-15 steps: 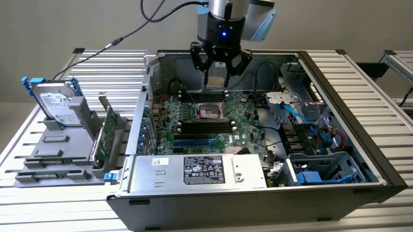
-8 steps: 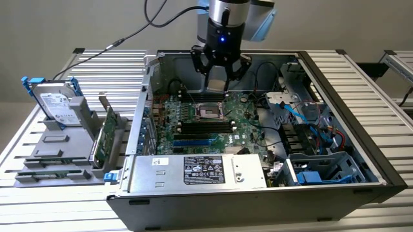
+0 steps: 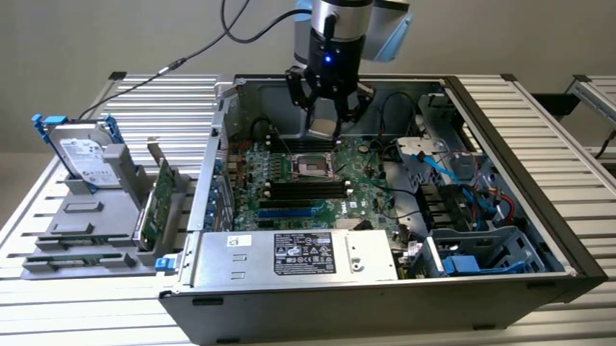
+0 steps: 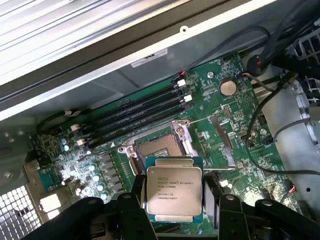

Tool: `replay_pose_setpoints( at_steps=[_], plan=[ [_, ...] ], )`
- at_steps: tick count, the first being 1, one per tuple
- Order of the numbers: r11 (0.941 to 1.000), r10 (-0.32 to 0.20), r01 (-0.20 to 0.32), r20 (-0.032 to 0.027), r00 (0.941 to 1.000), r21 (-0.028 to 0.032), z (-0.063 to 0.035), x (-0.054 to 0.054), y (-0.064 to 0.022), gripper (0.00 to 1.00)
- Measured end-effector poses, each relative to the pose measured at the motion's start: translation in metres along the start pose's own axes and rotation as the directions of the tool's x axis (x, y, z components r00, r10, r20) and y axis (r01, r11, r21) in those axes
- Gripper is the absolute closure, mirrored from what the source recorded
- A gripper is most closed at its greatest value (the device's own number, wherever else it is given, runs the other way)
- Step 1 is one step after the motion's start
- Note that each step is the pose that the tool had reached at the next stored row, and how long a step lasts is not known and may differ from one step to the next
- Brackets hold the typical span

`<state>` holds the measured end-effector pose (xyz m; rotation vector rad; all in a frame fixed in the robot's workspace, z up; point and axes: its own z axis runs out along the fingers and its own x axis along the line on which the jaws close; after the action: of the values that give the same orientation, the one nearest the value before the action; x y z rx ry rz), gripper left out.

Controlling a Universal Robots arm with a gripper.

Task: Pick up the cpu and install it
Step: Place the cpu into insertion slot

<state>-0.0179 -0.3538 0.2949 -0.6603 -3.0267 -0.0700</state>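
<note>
Gripper [image 4: 173, 206] jaws are clamped on the cpu [image 4: 173, 192], one dark finger [image 4: 131, 210] pressing each of two opposite edges. The chip sits flat between them, with its silver metal top and printed lettering turned up toward the wrist. It is close to square, so it has no real long axis; its edges look turned somewhat from the frame of the socket [image 4: 159, 148].

That socket lies below the held chip on the green motherboard [image 3: 332, 198] and is clearly apart from it, with open air between the two in the exterior view. In the wrist view the socket shows just past the chip's far edge, so the chip seems to hang slightly to one side of it rather than squarely over it. I judge the cpu picked up but not yet seated.

Just beyond the socket from the gripper run the dark memory slots [image 4: 140, 112], side by side.

All of this sits inside the open computer case [image 3: 366, 313]. It also holds a boxy silver power supply [image 3: 298, 256], blue cables [image 3: 438, 169] and a grey drive cage [image 3: 481, 252].

Well away from the gripper, outside the case, a grey rack [image 3: 82, 216] holds a hard drive [image 3: 85, 151] on edge and a green card board [image 3: 159, 198].
</note>
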Motion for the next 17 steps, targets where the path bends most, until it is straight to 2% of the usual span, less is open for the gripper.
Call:
replay_pose_setpoints(
  at_steps=[4,8,13,17],
  plan=[
    [0.9973,0.073,-0.073,0.0024,0.9973,-0.0039,0.0002,0.0,0.0,0.45],
    [0.9895,0.145,-0.145,0.0045,0.9895,-0.0079,0.0006,0.0,0.0,0.45],
    [0.9722,0.234,-0.234,0.0068,0.9722,-0.013,0.0016,-0.0001,-0.0001,0.45],
    [0.9529,0.303,-0.303,0.0082,0.9529,-0.0173,0.0027,-0.0001,-0.0001,0.45]
  ],
)
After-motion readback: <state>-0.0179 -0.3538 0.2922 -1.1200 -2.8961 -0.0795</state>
